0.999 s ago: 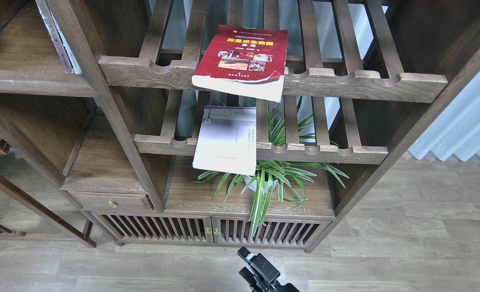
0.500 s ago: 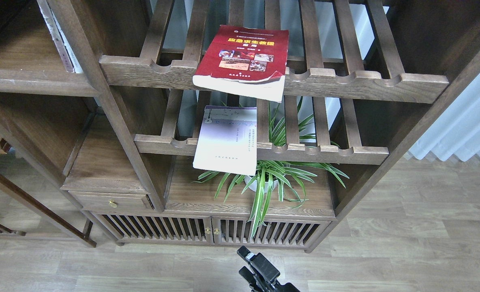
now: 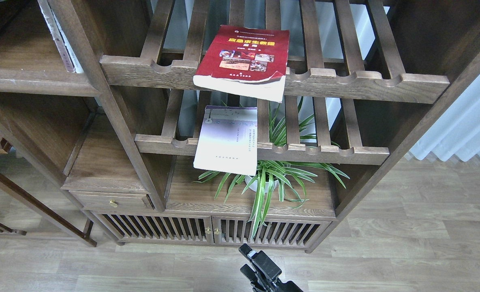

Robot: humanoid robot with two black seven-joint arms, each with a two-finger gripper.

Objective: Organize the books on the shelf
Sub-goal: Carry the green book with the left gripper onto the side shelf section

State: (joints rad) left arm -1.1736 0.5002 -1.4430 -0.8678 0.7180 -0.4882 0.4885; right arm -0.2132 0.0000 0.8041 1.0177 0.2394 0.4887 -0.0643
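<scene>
Paperback stock, both visible books, so light, floppy, covers flex under a pinch. Dark red book [image 3: 242,61] lies flat on the upper slatted rack [image 3: 345,83], its near edge overhanging the notched front rail, cover corner at right curled up. Pale lavender-white book [image 3: 228,140] lies on the lower slatted rack [image 3: 325,153], directly below, near half hanging past that rail's front edge over the potted plant [image 3: 266,182]. 3rd book, yellow-green and black: not in view. Solid board shelf [image 3: 17,52] sits at upper left, well apart from both books. My guess on grip: take the overhanging near edge, pinching cover and pages together close to the spine side so the block doesn't sag or fan; glossy cover may slip. 1 gripper [image 3: 260,263] shows at bottom centre, low by the floor, nothing in it; can't tell which arm, nor if fingers are spread or closed.
</scene>
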